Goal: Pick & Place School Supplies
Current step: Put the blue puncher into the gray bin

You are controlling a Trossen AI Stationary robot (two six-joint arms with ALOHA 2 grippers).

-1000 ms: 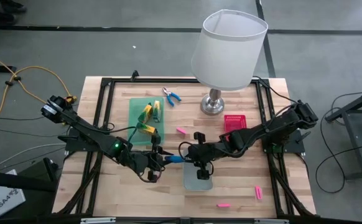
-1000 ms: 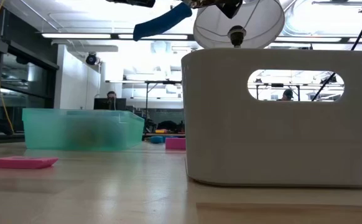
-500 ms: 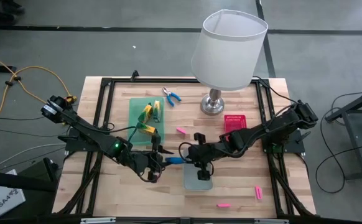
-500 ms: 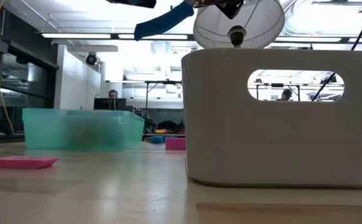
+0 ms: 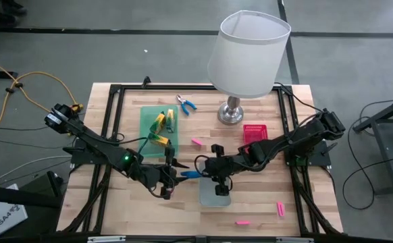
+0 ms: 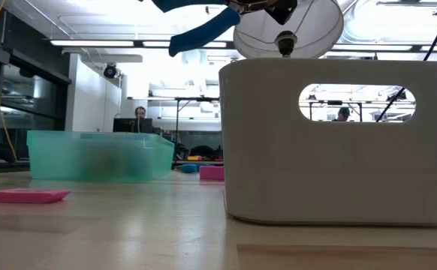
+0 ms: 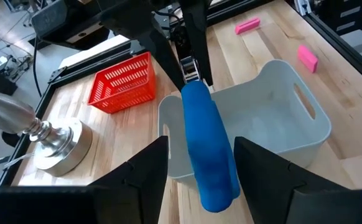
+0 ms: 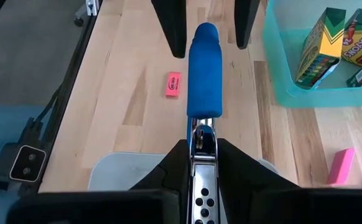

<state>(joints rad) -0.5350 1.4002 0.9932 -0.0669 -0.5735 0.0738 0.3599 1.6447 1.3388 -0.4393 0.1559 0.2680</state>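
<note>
A handover between the two arms is in hand above the middle of the surface (image 5: 125,202). The blue-handled pliers are held level in the air, their metal head clamped in the narrow right tool (image 8: 201,138), while their blue handles reach toward the left arm. The left tool (image 7: 199,177) is spread wide, a finger on either side of the handles and clear of them, so the pliers are judged to be carried by the right tool alone. In the high view the pliers are seen just beside the upper left corner of the grey tray (image 5: 212,199), not yet over its hollow; in the low view the handles are seen well above the tray's rim (image 6: 339,66).

The other supplies lie apart: pink bars (image 5: 279,208) on the bare wood, crayon boxes (image 8: 318,45) in the green tray (image 5: 146,116), other pliers (image 5: 186,103) near the lamp (image 5: 248,54).

Next, a clean withdrawal of the left tool is called for, so that the handles are not knocked. The right tool is then to be brought over the grey tray, which seems the likely place, and opened there.
</note>
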